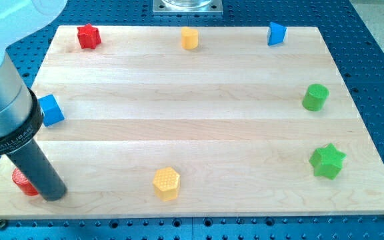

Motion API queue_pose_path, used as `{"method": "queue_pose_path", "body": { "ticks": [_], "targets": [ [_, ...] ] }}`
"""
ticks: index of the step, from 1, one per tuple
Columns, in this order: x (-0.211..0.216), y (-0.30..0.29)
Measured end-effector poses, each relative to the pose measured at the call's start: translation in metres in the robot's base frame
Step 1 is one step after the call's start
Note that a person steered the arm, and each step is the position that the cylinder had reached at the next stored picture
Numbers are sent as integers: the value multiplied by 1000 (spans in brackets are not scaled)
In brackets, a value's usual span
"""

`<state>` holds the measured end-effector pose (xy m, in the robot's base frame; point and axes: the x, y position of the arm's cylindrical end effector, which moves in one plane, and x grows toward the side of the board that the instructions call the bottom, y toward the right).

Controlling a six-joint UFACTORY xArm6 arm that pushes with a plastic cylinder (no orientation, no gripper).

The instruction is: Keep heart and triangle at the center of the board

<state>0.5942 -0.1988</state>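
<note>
my tip (pixel 53 193) at board's (pixel 192 140) bottom-left corner, touching red block (pixel 23 181), shape mostly hidden. no claw, just rod. yellow hexagon (pixel 167 183) bottom middle, green star (pixel 327 161) right. blue cube (pixel 50 110) left edge, green cylinder (pixel 315 97) right edge. far edge: red star (pixel 89 36), yellow block (pixel 189 38), blue triangle (pixel 276 33). heart: cannot tell.

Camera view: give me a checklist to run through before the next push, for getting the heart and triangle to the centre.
1. My tip found: ok, at the view's bottom left, right beside the red plastic block.
2. Red block's shape: cannot tell, the rod hides part of it.
3. Blue triangle-like plastic block at centre: not ok, it sits at the view's top edge, right.
4. Yellow plastic block, possibly the heart, at centre: not ok, top edge.
5. Middle of pale wooden board free of other blocks: ok.
</note>
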Motion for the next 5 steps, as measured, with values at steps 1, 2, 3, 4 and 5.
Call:
{"method": "queue_pose_path", "body": {
  "ticks": [1, 2, 3, 4, 5],
  "targets": [
    [3, 0],
    [4, 2],
    [-41, 1],
    [-80, 9],
    [-111, 35]
  ]
}}
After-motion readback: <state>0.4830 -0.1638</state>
